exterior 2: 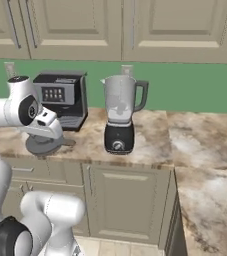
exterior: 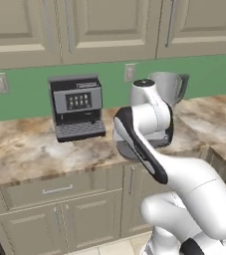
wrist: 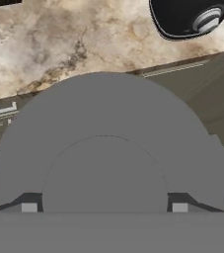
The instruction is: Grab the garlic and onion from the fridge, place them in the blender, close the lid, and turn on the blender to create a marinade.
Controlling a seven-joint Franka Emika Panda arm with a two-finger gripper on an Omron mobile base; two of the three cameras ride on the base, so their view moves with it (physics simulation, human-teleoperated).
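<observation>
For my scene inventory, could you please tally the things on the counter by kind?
Blenders: 1, the blender
Coffee machines: 1, the coffee machine
Lids: 1, the lid, off the jar near the counter's front edge, held in the gripper
Total: 3

Arm bent low, pincer (wrist: 104,207) fingers spread wide.

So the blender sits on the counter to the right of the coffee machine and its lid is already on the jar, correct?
Not quite. The blender does sit on the counter to the right of the coffee machine, but the right base view shows its jar top open. The lid is held in the pincer at the counter edge, as the hand view shows.
</observation>
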